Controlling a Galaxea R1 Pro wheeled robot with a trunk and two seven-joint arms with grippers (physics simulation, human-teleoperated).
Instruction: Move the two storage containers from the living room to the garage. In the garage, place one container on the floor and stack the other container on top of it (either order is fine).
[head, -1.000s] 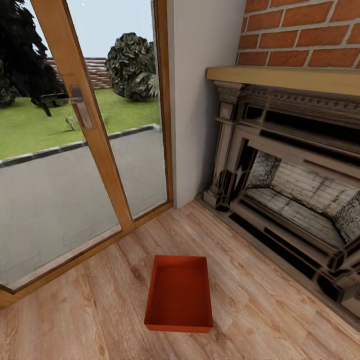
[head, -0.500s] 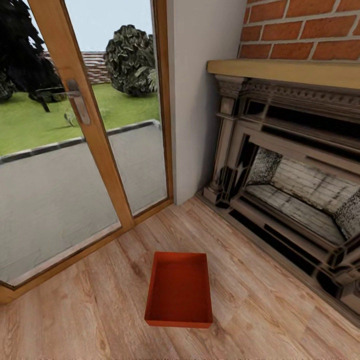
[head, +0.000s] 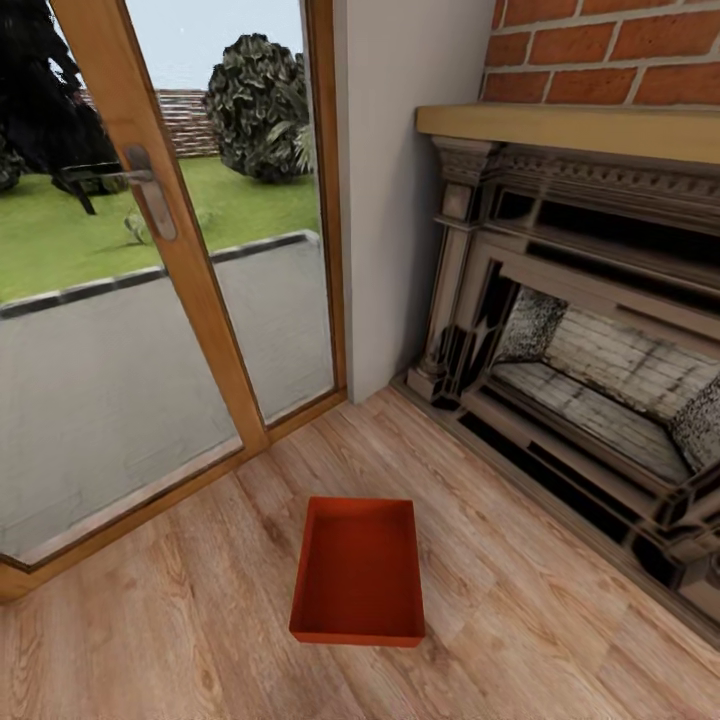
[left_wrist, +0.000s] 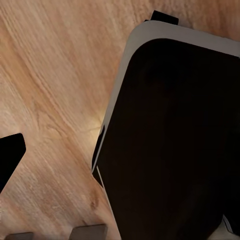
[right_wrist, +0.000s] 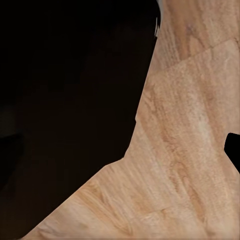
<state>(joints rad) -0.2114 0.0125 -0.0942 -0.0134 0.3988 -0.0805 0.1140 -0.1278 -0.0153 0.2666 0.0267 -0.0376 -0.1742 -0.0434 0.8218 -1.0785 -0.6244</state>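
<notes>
Wood-plank floor (head: 180, 620) is seen beside brick fireplace (head: 600, 330) and glazed door (head: 150, 280); one storage container (head: 358, 572) sits open-topped, nowhere near any fingers. Finger spread cannot be told.

In the left wrist view, part of the robot's body is a broad black panel (left_wrist: 175, 140) with a rounded corner and a thin pale grey rim (left_wrist: 117, 95). A small black block (left_wrist: 164, 16) juts out past the rim. A black, pointed fingertip (left_wrist: 10, 155) and two flat grey tabs (left_wrist: 87, 232) show too. The right wrist view has a plain black, angular bulk (right_wrist: 65, 100) and another black fingertip (right_wrist: 234, 150).
</notes>
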